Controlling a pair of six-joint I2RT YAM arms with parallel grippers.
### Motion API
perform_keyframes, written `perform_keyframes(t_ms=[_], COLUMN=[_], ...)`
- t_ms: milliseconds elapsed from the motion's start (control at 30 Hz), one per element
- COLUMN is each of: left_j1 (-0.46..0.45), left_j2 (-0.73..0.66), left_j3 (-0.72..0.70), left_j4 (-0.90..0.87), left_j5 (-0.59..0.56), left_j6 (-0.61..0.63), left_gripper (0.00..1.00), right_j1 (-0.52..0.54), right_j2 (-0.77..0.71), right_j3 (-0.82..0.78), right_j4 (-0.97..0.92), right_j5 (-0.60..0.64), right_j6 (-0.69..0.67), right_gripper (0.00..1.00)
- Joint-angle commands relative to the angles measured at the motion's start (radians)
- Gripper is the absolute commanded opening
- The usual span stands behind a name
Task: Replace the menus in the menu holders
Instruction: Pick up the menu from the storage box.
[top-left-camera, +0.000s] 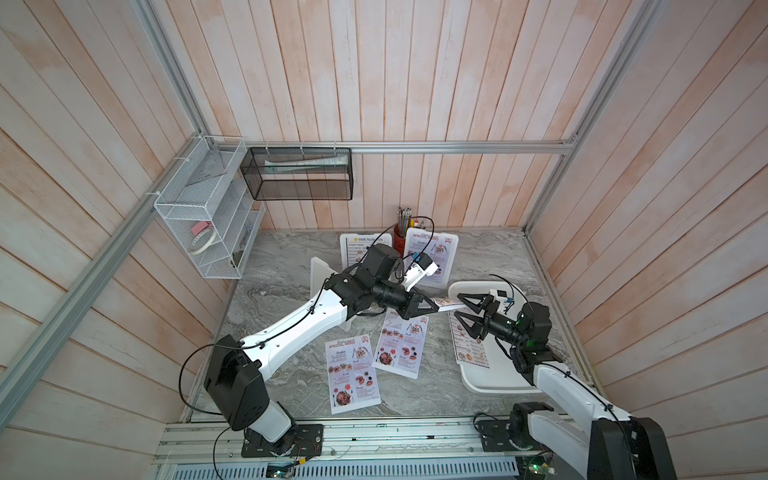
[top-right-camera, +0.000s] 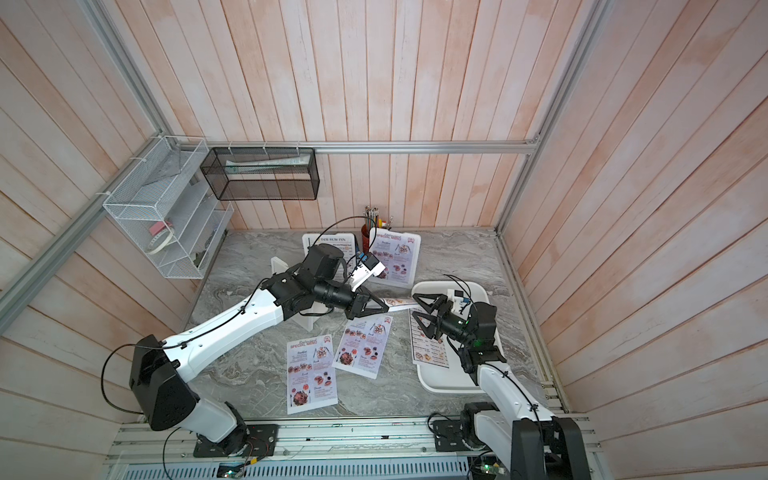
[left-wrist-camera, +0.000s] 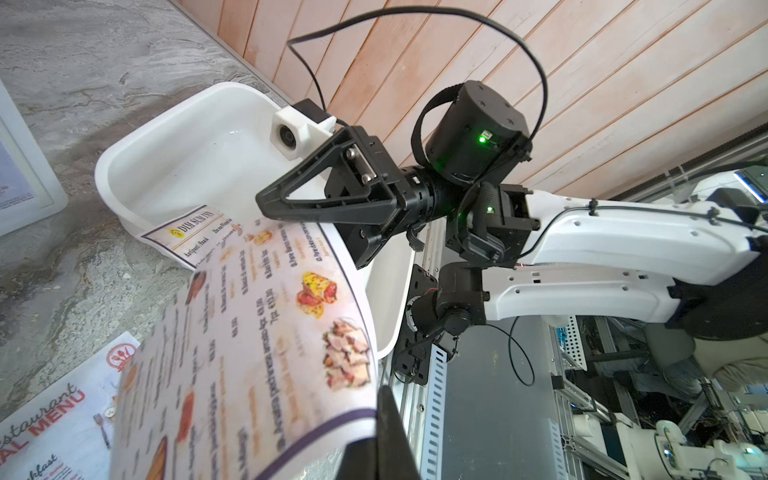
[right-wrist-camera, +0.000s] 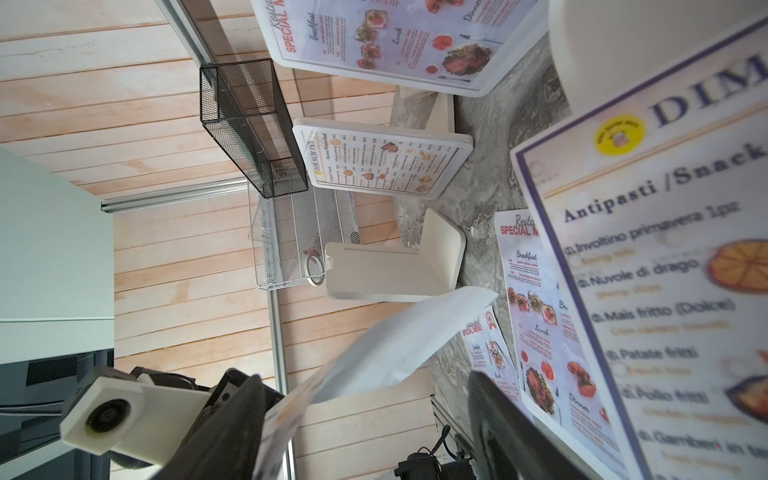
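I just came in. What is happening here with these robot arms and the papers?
The left gripper is shut on one end of a DIM SUM INN menu, which bends in the air. The right gripper is open at its other end, above the white tray, where another menu lies. Two SPECIAL MENU sheets lie on the table. One holder under the left arm looks empty.

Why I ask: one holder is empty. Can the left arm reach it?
Probably yes: the empty holder stands just under that arm; the left gripper is shut on a Dim Sum menu.
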Motion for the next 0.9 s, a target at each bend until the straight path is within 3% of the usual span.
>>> perform_keyframes(t_ms=[0,267,867], left_j1=[0.004,0.004,-0.031], left_j2=[0.028,0.053,0.073], left_j3=[0.042,0.046,0.032], left_j4=[-0.002,0.020,0.031], left_j5=[0.035,0.069,0.122], left_j6=[0.036,0.044,0.106], left_gripper=[0.00,0.00,0.00], right_j1=[0.018,0.086,0.106], right_j2=[-0.004,0.044,0.075], right_j3=[0.019,0.000,0.022], right_j4=[-0.017,0.126,0.179], right_j5=[-0.017,-0.002,0.011], right_j6=[-0.018,0.083,0.125], right_gripper=[0.78,0.79,0.74])
